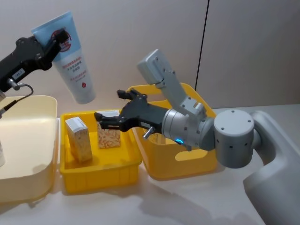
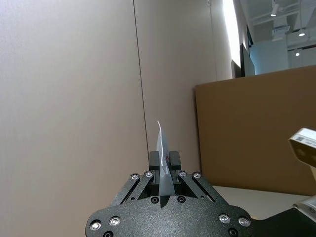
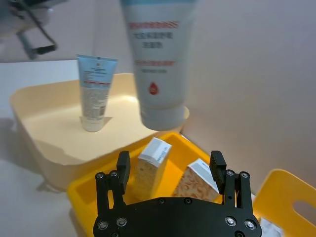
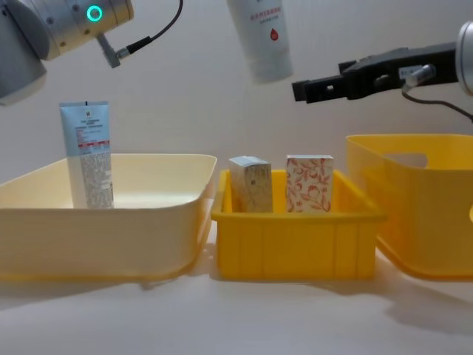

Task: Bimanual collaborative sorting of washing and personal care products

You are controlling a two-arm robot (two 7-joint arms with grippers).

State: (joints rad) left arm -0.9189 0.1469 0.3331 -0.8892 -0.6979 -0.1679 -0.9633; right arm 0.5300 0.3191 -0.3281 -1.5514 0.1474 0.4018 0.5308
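There are two pale-blue-and-white squeeze tubes: a tube with a red circle logo (image 1: 70, 56) and a second tube (image 4: 87, 155). The small cardboard boxes in the small yellow bin also number two, a marbled-print box (image 4: 250, 185) and an orange floral-print box (image 4: 310, 183). There are three plastic bins: one cream bin (image 4: 148, 214), one small yellow bin (image 4: 295, 248) and one larger yellow bin (image 4: 421, 222).

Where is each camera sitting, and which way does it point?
Head: high, looking down on the yellow tray; both arms, left end effector holding the tube.
Chest: low, looking across the tray; both arms.
Left wrist: faces the wall; own fingers.
Right wrist: faces the tray; open right end effector.
All four share the tube.
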